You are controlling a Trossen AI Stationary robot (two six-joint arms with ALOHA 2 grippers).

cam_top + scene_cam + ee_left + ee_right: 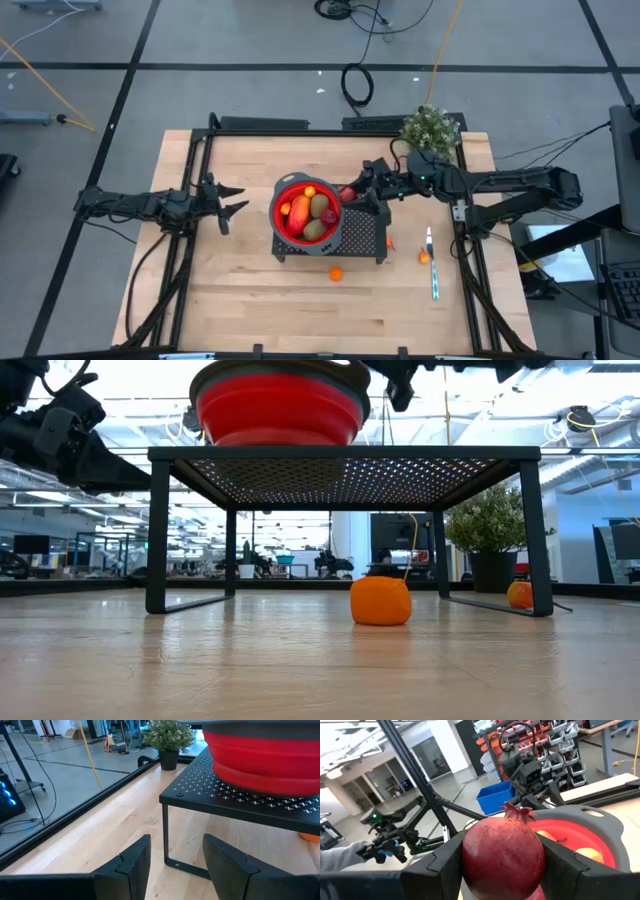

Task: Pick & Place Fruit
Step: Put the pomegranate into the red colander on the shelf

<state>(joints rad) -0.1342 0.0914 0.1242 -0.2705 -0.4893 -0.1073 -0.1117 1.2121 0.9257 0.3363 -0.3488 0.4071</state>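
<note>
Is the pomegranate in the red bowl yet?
Not yet: the right gripper holds the pomegranate just outside the red bowl's rim.

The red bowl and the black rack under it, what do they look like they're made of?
Bowl: probably soft silicone or plastic, matte red with stepped collapsible-looking walls and a grey rim. Rack: looks like metal, matte black, a perforated sheet top on thin bent legs.

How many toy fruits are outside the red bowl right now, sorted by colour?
Orange balls, on the table: 3
Dark red pomegranate, held in the right gripper: 1
Total: 4
</note>
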